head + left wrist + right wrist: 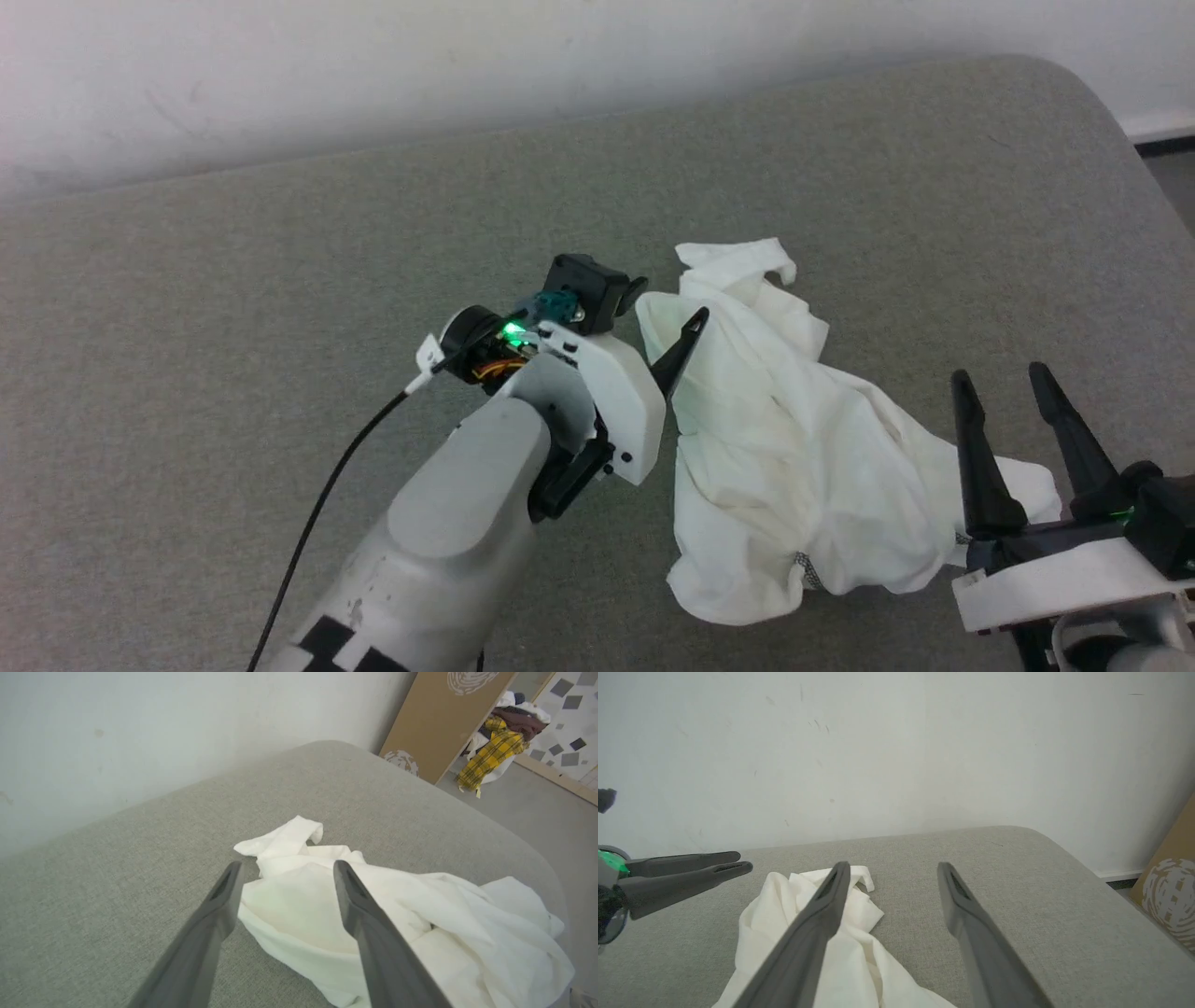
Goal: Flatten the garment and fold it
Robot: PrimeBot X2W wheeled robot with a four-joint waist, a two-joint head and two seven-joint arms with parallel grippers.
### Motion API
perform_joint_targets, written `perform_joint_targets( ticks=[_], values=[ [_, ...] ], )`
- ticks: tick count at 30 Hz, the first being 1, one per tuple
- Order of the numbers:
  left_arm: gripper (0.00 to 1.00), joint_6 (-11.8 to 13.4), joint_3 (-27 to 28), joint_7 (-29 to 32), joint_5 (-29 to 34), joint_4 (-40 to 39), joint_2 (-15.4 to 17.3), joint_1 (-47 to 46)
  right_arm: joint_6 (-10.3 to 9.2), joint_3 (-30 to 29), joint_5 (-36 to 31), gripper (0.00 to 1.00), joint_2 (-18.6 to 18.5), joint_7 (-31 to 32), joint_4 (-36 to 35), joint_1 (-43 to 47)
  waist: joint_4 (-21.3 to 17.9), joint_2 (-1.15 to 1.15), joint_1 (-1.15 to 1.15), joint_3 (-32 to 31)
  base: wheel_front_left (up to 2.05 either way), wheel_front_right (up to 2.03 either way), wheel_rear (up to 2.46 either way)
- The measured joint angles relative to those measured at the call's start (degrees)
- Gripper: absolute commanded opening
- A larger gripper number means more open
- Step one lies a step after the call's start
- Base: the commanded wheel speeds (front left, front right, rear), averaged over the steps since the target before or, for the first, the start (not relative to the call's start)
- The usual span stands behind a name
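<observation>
Head view: nearest, the right gripper [997,373] stands spread and empty beside the crumpled white thin-fabric garment [794,448], heaped on a grey upholstered surface [233,280]. Farther off, the left gripper [287,865] hovers spread over its far-left part. Flattening and folding both look undone.

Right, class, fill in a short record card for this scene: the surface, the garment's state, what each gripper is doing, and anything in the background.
Surface: grey upholstered cushion against a white wall
Garment: white, crumpled in a heap, not yet flattened
Left gripper: open, poised at the heap's far left part, holding nothing
Right gripper: open, at the heap's near right end, holding nothing
Background: yellow plaid cloth in a clothes pile, beside a brown board
</observation>
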Motion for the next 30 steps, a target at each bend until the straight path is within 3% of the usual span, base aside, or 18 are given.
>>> perform_joint_targets(
  ticks=[8, 14, 16, 17, 18, 22, 28, 30],
  values=[
    [1.00, -0.5, -9.7, 10.0, -5.7, 14.4, 0.0, -8.3, 0.00, 1.7, 1.4, 1.00, 0.0, -1.1, 2.7, -1.6, -4.0, 0.00, 0.00, 3.2, 0.00, 0.00, 0.00],
    [1.00, -0.9, -16.1, 22.9, -11.1, 18.0, 0.0, -12.8, 0.00, 1.8, 1.9, 1.00, 0.0, -1.3, 3.9, -1.8, -5.7, 0.00, -0.02, 4.1, 0.00, 0.00, 0.00],
    [0.49, -0.9, -18.4, 26.7, -12.8, 17.8, 0.0, -14.0, 0.00, 1.9, 1.9, 1.00, 0.0, -1.3, 4.1, -1.9, -5.7, 0.00, -0.02, 3.8, 0.00, 0.00, 0.00],
    [0.32, -0.9, -19.2, 27.7, -13.6, 17.9, -0.1, -14.2, 0.00, 1.9, 1.9, 1.00, 0.0, -1.3, 4.1, -1.9, -5.6, 0.00, -0.02, 3.7, 0.00, 0.00, 0.00],
    [0.00, -0.9, -20.0, 28.3, -14.0, 18.2, -0.3, -14.3, 0.00, 1.9, 1.9, 1.00, 0.0, -1.3, 4.1, -1.9, -5.5, 0.00, -0.02, 3.6, 0.00, 0.00, 0.00],
    [0.00, -1.0, -21.1, 27.4, -15.8, 19.3, -0.9, -14.4, 0.00, 1.9, 1.9, 1.00, 0.0, -1.3, 3.9, -1.9, -4.6, 0.00, -0.02, 3.2, 0.00, 0.00, 0.00],
    [0.00, -1.4, -21.3, 15.8, -15.6, 20.2, -1.0, -13.2, 0.00, 0.8, 2.0, 1.00, 0.0, -3.1, 2.5, -1.9, -2.6, 0.00, -0.01, 2.4, 0.00, 0.00, 0.00],
    [0.00, -0.5, -20.9, 10.9, -14.7, 19.6, 0.0, -13.1, 0.00, 0.3, 1.8, 1.00, 0.0, -3.0, 2.3, -1.9, -1.8, 0.00, -0.01, 1.8, 0.00, 0.00, 0.00]
  ],
)
